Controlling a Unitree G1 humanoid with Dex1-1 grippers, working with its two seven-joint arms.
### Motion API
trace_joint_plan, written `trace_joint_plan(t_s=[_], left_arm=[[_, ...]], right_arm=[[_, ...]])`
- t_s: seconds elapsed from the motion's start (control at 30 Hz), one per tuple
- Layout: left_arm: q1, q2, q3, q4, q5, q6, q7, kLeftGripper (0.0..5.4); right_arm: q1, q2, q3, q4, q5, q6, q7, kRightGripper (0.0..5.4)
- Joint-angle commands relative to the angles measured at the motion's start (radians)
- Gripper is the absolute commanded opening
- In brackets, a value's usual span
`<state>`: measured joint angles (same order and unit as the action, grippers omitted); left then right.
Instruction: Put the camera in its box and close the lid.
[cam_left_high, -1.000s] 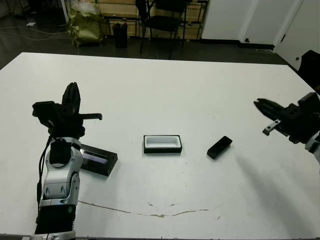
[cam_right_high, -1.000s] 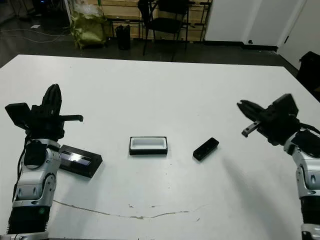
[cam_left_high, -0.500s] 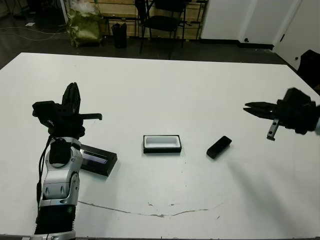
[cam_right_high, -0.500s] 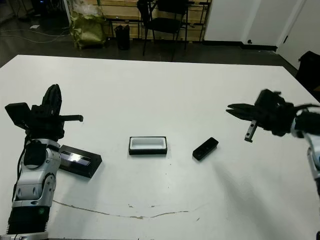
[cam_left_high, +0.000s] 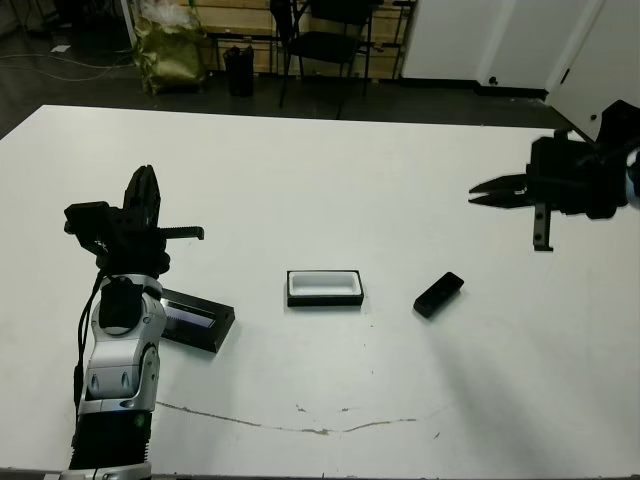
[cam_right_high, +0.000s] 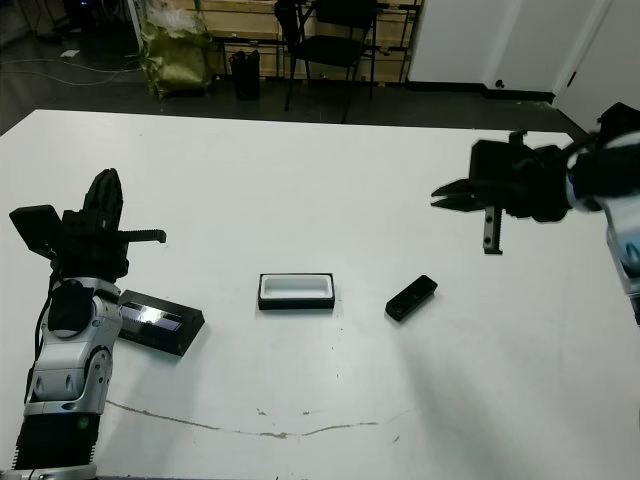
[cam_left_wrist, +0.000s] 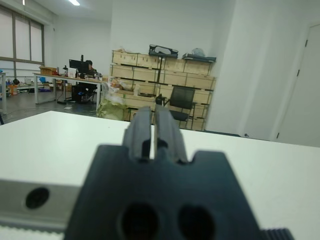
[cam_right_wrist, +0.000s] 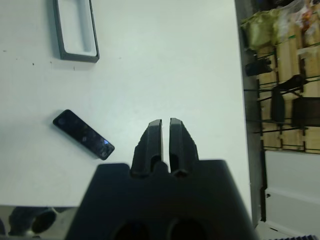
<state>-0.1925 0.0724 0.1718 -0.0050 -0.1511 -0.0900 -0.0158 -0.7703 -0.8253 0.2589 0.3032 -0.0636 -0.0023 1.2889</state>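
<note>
While the camera (cam_left_high: 439, 294) lies flat on the white table (cam_left_high: 330, 180), just right of the open box (cam_left_high: 325, 288) and apart from it, the right gripper (cam_right_high: 440, 196) hangs above the table beyond it, jaws together. Left gripper (cam_left_high: 141, 193) points up at the table's left, jaws together. Lid (cam_left_high: 196, 322) lies beside that arm, well left of the box.
</note>
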Motion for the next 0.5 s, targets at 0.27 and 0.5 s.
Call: trace_joint_plan(t_s=[0.27,0.5], left_arm=[[0.015,-0.001,-0.001,-0.001,0.006,0.025,0.008,0.01],[0.017,-0.002,-0.002,-0.009,0.002,0.034,0.011,0.01]], right_arm=[[-0.054,0.078,0.057,0.184,-0.018,-0.21,0.073,0.0],[-0.092,0.093,0.11,0.216,-0.069,-0.213,0.125,0.0]])
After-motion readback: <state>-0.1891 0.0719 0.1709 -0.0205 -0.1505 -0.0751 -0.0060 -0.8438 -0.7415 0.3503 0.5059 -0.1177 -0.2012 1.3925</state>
